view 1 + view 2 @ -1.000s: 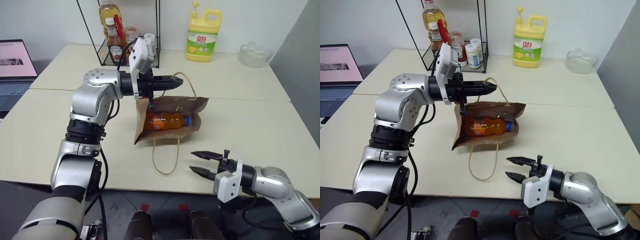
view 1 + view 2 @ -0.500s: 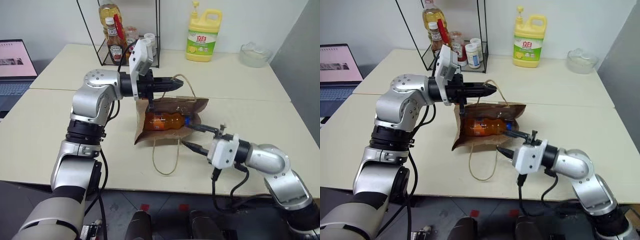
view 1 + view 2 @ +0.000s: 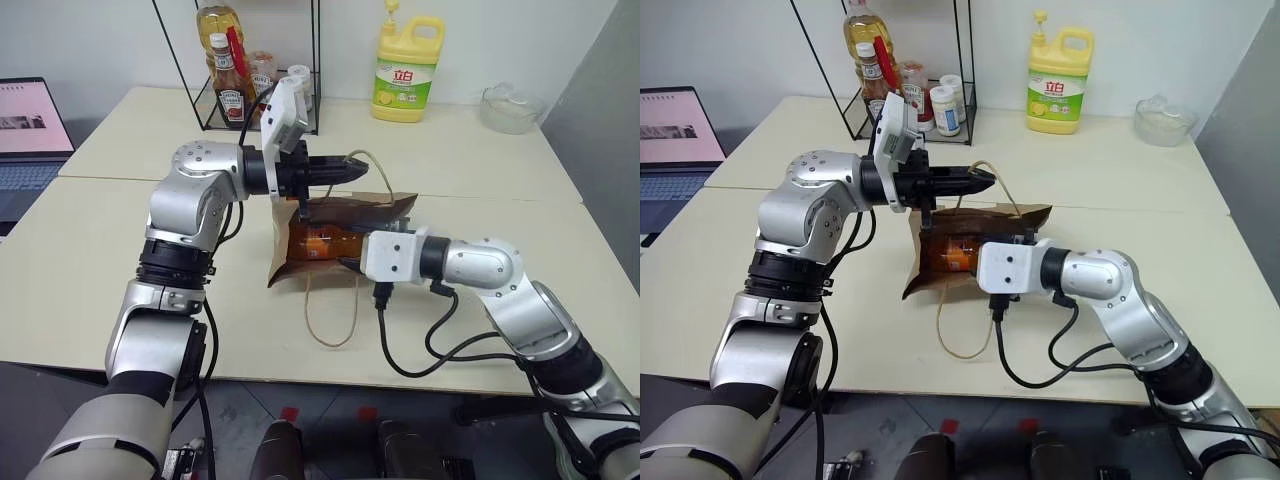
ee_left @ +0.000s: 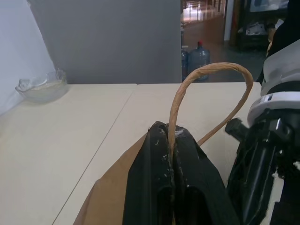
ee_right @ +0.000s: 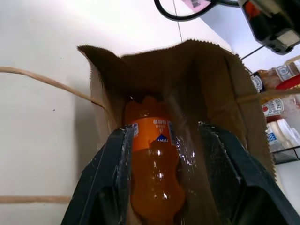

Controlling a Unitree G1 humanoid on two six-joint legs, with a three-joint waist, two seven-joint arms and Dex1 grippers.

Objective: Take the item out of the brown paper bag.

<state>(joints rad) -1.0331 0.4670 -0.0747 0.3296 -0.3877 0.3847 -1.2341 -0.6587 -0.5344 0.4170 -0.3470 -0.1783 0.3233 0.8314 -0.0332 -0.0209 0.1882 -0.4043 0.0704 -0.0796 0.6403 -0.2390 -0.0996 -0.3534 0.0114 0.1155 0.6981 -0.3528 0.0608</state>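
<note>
The brown paper bag (image 3: 345, 212) is on the table, mouth facing up. My left gripper (image 3: 356, 166) is shut on the bag's upper loop handle (image 4: 212, 74) and holds that side up. The item, a clear bottle of orange drink (image 5: 154, 180), lies inside the bag and shows through the mouth (image 3: 312, 243). My right gripper (image 5: 165, 129) has reached into the bag mouth, open, with one black finger (image 5: 112, 178) on each side of the bottle. A gap shows between the bottle and the other finger (image 5: 225, 173).
The bag's lower handle loop (image 3: 330, 318) lies on the table toward the front edge. A black wire rack with a ketchup bottle (image 3: 231, 92) stands at the back, a yellow detergent jug (image 3: 407, 70) and a glass bowl (image 3: 510, 108) further right. A laptop (image 3: 28, 130) sits far left.
My right arm has swung up from the table's front edge, forward and left, and its fingers have gone into the bag mouth around the bottle. The left gripper has kept still on the handle.
</note>
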